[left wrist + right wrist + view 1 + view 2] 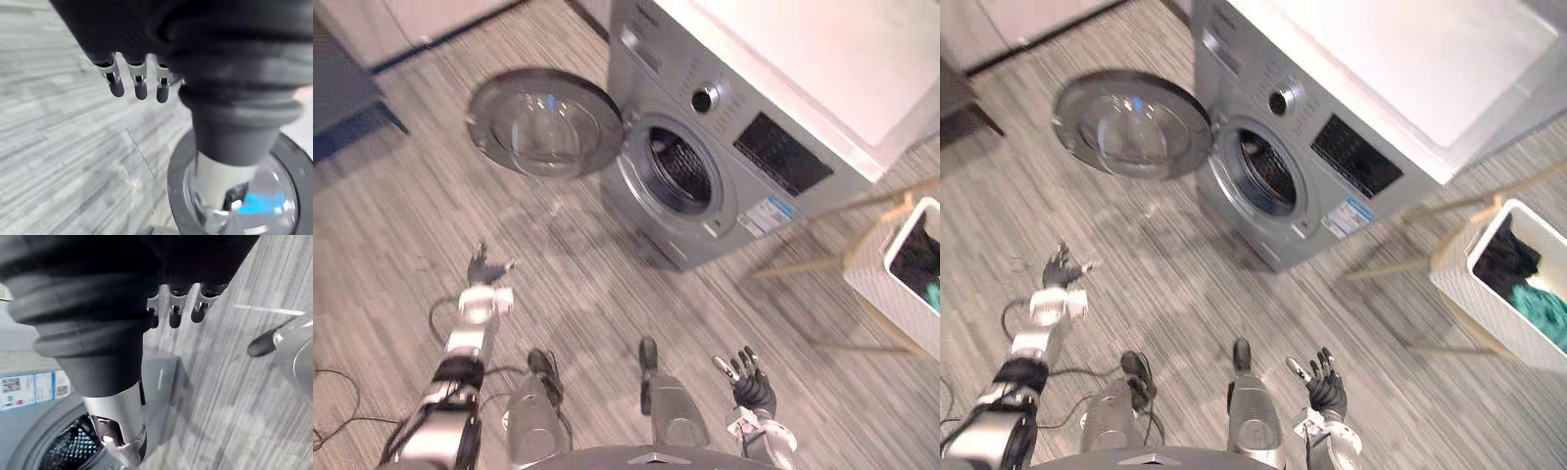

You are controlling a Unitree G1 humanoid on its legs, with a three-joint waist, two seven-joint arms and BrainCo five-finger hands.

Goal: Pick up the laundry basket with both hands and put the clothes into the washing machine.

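While the laundry basket stands at the robot's far right, neither hand is on it. It is a white basket, set in a pale wooden stand, and it holds dark clothes with a teal piece next to them. All of the clothes that can be seen lie inside the basket.

The washing machine is silver-grey with a white top and stands ahead of the robot, between the middle of the scene and the basket. Its round door is swung fully open to the robot's left, the glass bowl facing outward. The drum opening is dark; whether anything lies inside cannot be told.

The left hand is held out low over the floor on the robot's left, well apart from the basket and short of the open door. Its fingers are loosely spread and it holds nothing; from its wrist camera the thumb reaches out straight, with the door's glass beyond it.

The right hand hangs close to the robot's body on the right, palm turned down, fingers relaxed and apart, empty too. Past its straight thumb, its own wrist camera shows the drum and the machine's front panel.
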